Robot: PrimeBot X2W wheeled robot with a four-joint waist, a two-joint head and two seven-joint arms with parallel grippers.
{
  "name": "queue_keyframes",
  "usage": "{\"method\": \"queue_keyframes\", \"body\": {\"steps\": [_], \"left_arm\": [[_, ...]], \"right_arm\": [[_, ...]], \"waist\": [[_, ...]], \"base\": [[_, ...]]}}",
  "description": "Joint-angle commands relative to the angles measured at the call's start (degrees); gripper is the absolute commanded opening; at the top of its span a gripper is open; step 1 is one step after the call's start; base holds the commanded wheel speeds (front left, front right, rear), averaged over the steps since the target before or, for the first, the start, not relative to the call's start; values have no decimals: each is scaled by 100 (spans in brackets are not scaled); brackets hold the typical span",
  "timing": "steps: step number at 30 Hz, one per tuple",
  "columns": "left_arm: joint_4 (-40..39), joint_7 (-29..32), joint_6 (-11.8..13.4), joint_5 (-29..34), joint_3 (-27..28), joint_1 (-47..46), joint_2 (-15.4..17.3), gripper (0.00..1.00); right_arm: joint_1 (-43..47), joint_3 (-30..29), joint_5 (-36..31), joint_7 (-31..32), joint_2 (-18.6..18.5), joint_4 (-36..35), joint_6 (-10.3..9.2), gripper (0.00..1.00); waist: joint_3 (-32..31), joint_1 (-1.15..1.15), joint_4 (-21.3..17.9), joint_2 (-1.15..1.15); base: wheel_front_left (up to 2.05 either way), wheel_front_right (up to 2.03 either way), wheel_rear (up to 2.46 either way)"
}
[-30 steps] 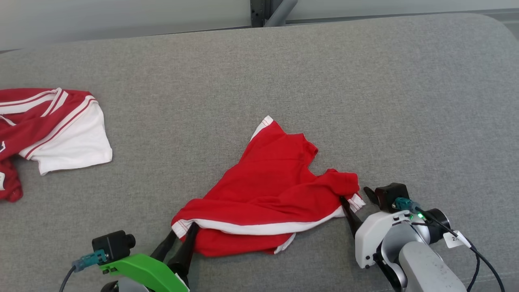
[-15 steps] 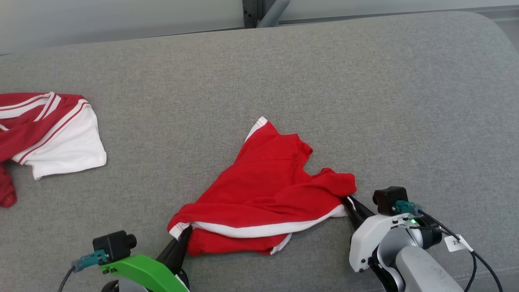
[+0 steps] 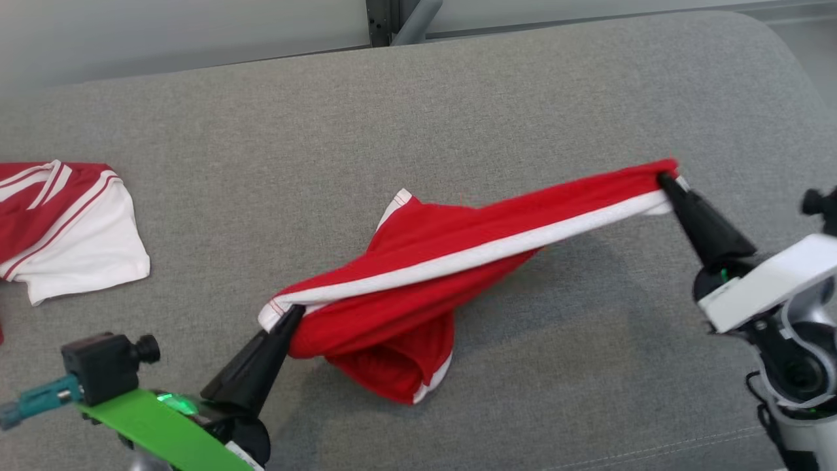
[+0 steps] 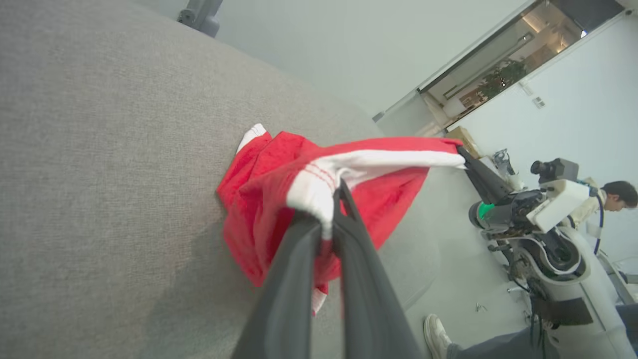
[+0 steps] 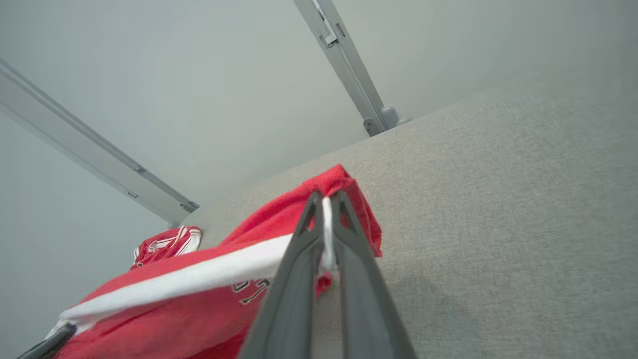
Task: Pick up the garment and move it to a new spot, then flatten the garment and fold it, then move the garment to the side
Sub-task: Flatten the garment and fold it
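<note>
The garment (image 3: 418, 288) is red with a white band, and it hangs stretched between my two grippers above the grey table (image 3: 458, 98). My left gripper (image 3: 293, 313) is shut on its lower left corner; in the left wrist view the fingers (image 4: 299, 279) pinch the white hem of the garment (image 4: 279, 199). My right gripper (image 3: 666, 178) is shut on the opposite end, raised high at the right. In the right wrist view the white band of the garment (image 5: 199, 279) runs away from the right gripper (image 5: 326, 209). The lower folds still sag onto the table.
A second red and white garment (image 3: 72, 222) lies at the table's left edge. Beyond the table's far edge stands a grey metal post (image 3: 399, 16). In the left wrist view a person (image 4: 615, 197) sits past the table and a shoe (image 4: 438, 336) shows on the floor.
Both grippers closed on the garment's corners, then lifted and pulled apart; the right one rose far up and right. The head camera shifted, so the other garment slid left.
</note>
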Motion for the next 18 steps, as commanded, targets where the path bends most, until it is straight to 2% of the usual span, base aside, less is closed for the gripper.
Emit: {"method": "queue_keyframes", "body": {"steps": [1, 5, 9, 14, 17, 18], "left_arm": [[-454, 125, 99, -152, 134, -129, 118, 0], [-1019, 439, 258, -336, 370, -645, 352, 0], [-1003, 718, 403, -352, 557, -1356, 577, 0], [-151, 1152, 527, -254, 643, -3274, 918, 0], [816, 1170, 484, -26, 458, -4633, 845, 0], [1155, 1064, 396, 162, 400, -5063, 856, 0]], "right_arm": [[-53, -412, 284, 119, -17, -455, -3, 0], [-540, -1034, 420, 412, 164, -1000, -4, 0], [-1252, -1236, 210, 634, 452, -953, -6, 0], [-3055, -1397, -682, 643, 1059, 95, -7, 0], [-4200, -1602, -1478, 130, 1196, 1010, -9, 0], [-4520, -1629, -1632, -98, 1224, 1349, -11, 0]], "waist": [[140, 0, -50, 23], [434, 0, -88, 23], [759, 0, -131, 23], [1362, 0, -119, 23], [1730, 0, -37, 23], [1801, 0, -25, 23]], "base": [[0, 0, 0], [0, 0, 0], [0, 0, 0], [0, 0, 0], [0, 0, 0], [0, 0, 0]]}}
